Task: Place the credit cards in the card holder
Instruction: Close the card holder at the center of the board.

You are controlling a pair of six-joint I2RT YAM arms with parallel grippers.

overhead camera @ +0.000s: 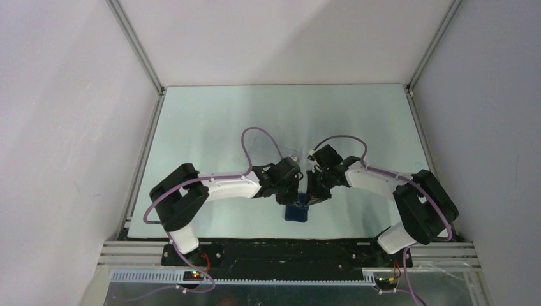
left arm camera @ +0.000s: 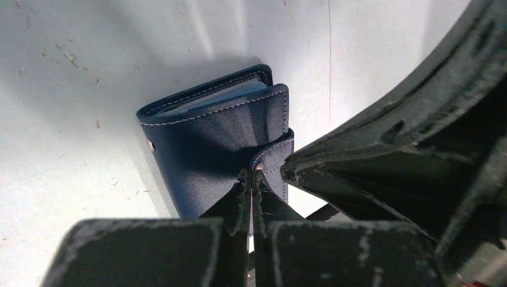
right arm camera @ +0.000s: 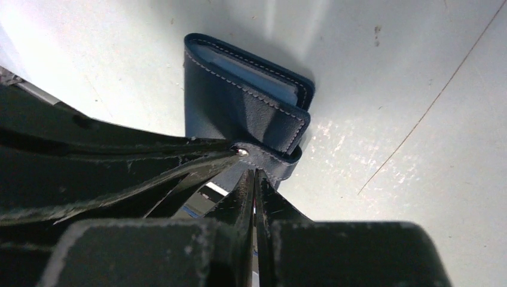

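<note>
Card holder (overhead camera: 296, 213) is found on the table (overhead camera: 210, 127) near its front edge, between the two arms, folded almost shut with its closure strap (left arm camera: 274, 156) brought round over the cover. No loose credit cards can be made out on the table from above, though pale see-through cards would be hard to see against it. A lighter blue layer is seen between the covers, but whether cards are inside cannot be told. Task is judged to be at its last step, with only the strap's snap left to fasten. Left gripper (left arm camera: 252, 179): fingers pressed together, tips at the strap by the snap stud. Right gripper (right arm camera: 255, 174): fingers likewise together, tips against the strap's edge. Whether either pinches the strap cannot be told.
</note>
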